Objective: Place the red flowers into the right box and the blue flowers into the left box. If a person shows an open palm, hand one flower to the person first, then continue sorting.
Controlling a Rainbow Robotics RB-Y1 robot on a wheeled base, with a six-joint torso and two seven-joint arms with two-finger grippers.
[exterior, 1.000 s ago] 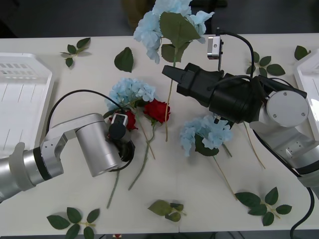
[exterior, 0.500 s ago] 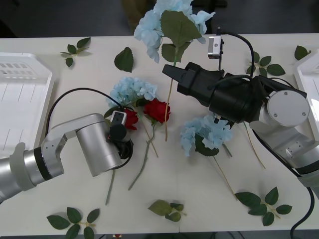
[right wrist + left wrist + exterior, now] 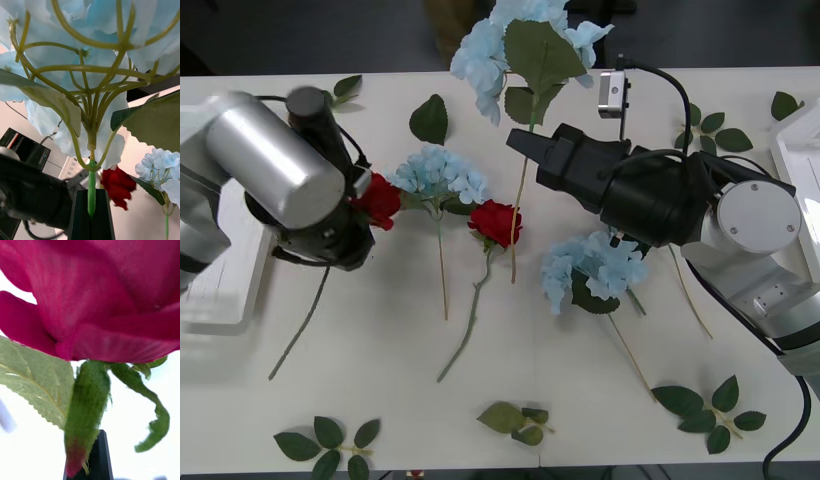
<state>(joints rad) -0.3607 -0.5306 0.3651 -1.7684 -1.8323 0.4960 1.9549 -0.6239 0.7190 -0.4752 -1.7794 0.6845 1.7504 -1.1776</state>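
Left box [image 3: 220,170]: white bin at the table's left edge, partly behind the left arm; blue flowers belong here, not the rose held just beside it
Left gripper [image 3: 89,459]: raised over the table's left side, black fingers closed on the stem directly under a red rose head [image 3: 378,199]; its long stem [image 3: 300,328] trails down toward the table
Step in hand, left: carry this rose across to the right box; keep it high so the stem clears the flowers lying on the table
Table centre: a blue hydrangea [image 3: 440,175] and a second red rose [image 3: 495,222] lie side by side, heads close together, stems converging toward their lower ends
Right gripper [image 3: 91,210]: held above the table centre, fingers pinched on the green stem of a blue hydrangea [image 3: 515,45] at the far edge
Step in hand, right: hold this bloom out over the far edge for the person to take
Third hydrangea [image 3: 595,268]: lies partly under the right arm
Right box [image 3: 798,150]: white rim at the right edge; interior hidden
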